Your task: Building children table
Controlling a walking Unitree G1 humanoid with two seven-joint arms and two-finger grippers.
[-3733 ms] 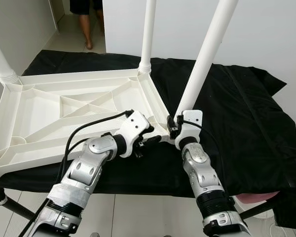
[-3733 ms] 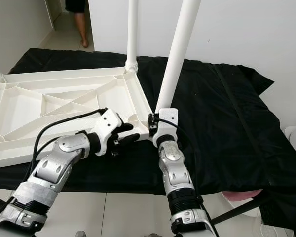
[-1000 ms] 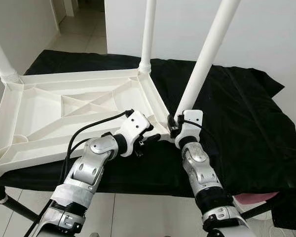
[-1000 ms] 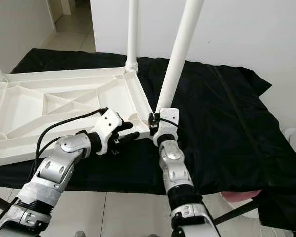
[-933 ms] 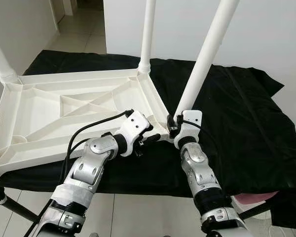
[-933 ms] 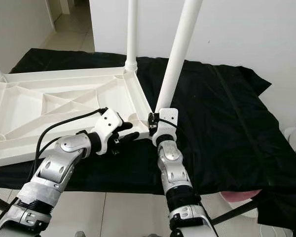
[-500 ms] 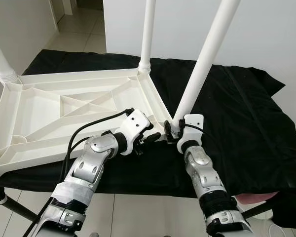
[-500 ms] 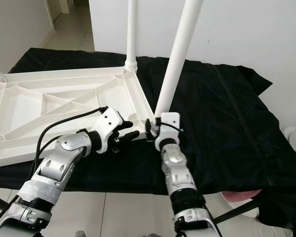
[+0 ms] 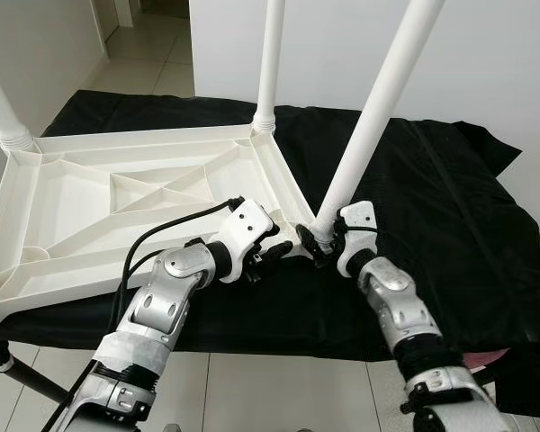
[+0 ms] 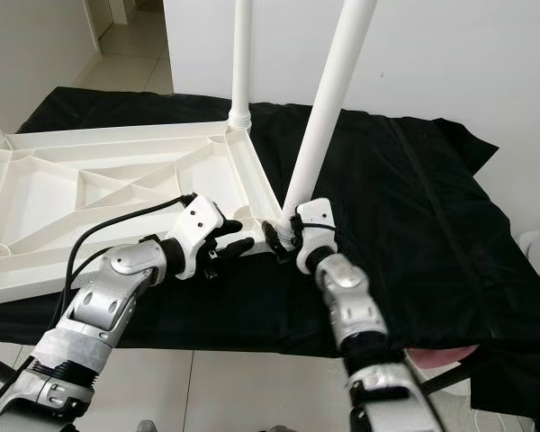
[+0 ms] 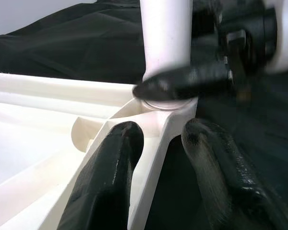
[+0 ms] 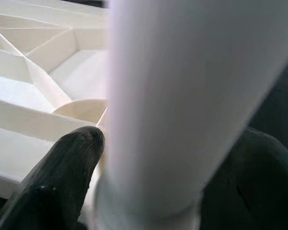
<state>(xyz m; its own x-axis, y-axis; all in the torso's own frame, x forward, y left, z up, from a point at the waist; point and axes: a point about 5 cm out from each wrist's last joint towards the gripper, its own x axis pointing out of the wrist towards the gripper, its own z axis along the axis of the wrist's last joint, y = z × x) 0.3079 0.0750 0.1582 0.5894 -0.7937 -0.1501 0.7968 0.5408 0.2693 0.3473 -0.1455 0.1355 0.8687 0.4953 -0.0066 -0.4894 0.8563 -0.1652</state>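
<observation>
Two grippers meet at the near right corner of my upturned white tabletop (image 9: 135,193), which lies on a black cloth (image 9: 432,207). My right gripper (image 9: 319,241) is clamped round the foot of the leaning white leg (image 9: 369,117), at its socket. At nine o'clock from it, my left gripper (image 9: 274,249) has the tabletop's edge between its open fingers (image 11: 110,167).

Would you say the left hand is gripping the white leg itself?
No, the left hand straddles the tabletop corner rim below the leg.
</observation>
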